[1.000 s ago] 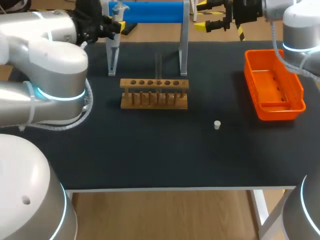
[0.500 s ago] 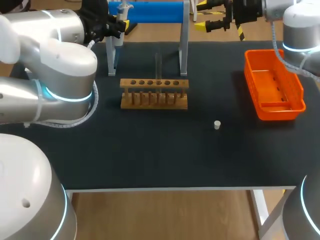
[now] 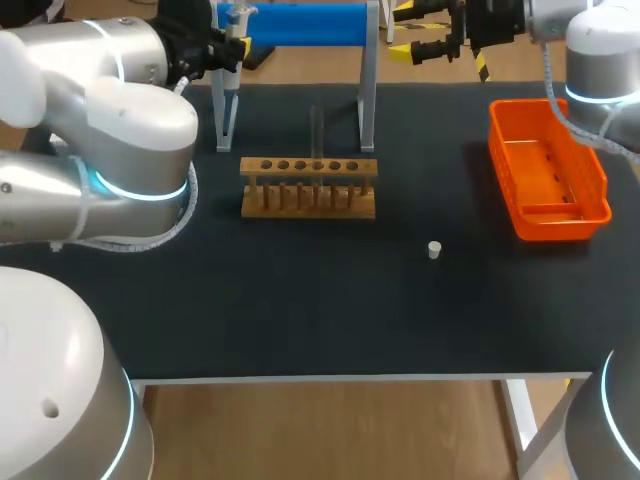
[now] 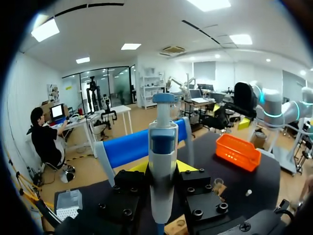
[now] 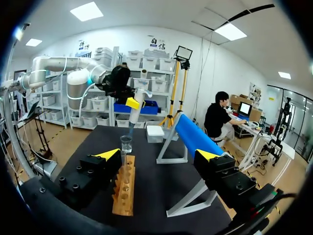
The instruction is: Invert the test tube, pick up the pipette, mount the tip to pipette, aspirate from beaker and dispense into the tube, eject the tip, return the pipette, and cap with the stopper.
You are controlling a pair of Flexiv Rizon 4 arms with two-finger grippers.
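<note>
The left arm [image 3: 110, 130] is seen entering from the left edge of the head view. Its thick silver links are folded back on themselves, and the wrist is turned toward the upper left of the frame. There the left gripper [image 3: 222, 50] is pinched on the pipette [image 3: 236, 18]. The pipette is held upright above the table's far edge, blue cap uppermost, just beside the left post of the blue roll stand [image 3: 300, 24]. In the left wrist view the pipette is clamped between the black finger blocks, one pressed against each side.

Toward the middle of the head view, the wooden test tube rack [image 3: 308, 187] is set on the black table [image 3: 300, 310]. The test tube [image 3: 316, 128] is stood upright in one of the rack's middle holes. Lower right of the rack, well apart from it, the white stopper [image 3: 434, 249] is placed alone on the table. The orange tray [image 3: 560, 222] is laid near the right edge.

The right arm [image 3: 600, 50] is brought in from the upper right corner, with its wrist stretched leftward past the table's far edge. The right gripper [image 3: 415, 30] is held there with its yellow-tipped fingers spread wide and nothing between them. In the right wrist view the rack is seen lengthwise ahead of those parted fingers.
</note>
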